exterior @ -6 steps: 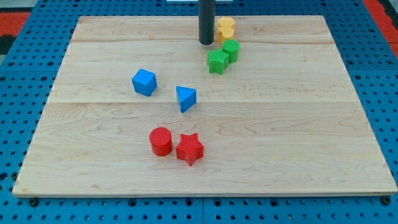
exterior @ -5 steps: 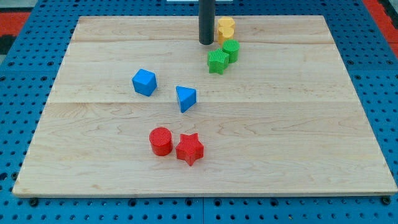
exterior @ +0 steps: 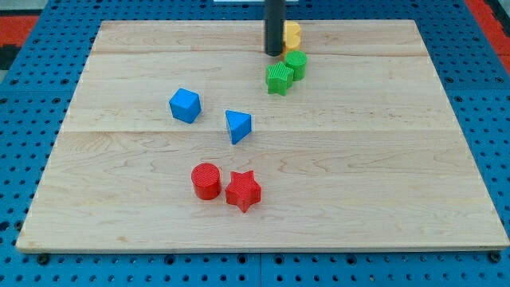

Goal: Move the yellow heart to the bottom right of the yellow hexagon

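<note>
Where it shows, upper centre:
tip (exterior: 274, 54): touching yellow block's (exterior: 293, 33) left, partly hiding it
hand: none, bare rod

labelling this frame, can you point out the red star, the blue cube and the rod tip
red star (exterior: 243, 190), camera view, centre of its top face
blue cube (exterior: 185, 104), camera view, middle of its top face
my tip (exterior: 274, 53), camera view, very end of the rod

You see a wood table (exterior: 382, 183). On it lie two yellow blocks (exterior: 292, 34) near the top, two green blocks (exterior: 296, 64) (exterior: 278, 79) just below them, a blue cube (exterior: 185, 105), a blue wedge (exterior: 237, 125), a red cylinder (exterior: 205, 180) and a red star (exterior: 243, 190).
</note>
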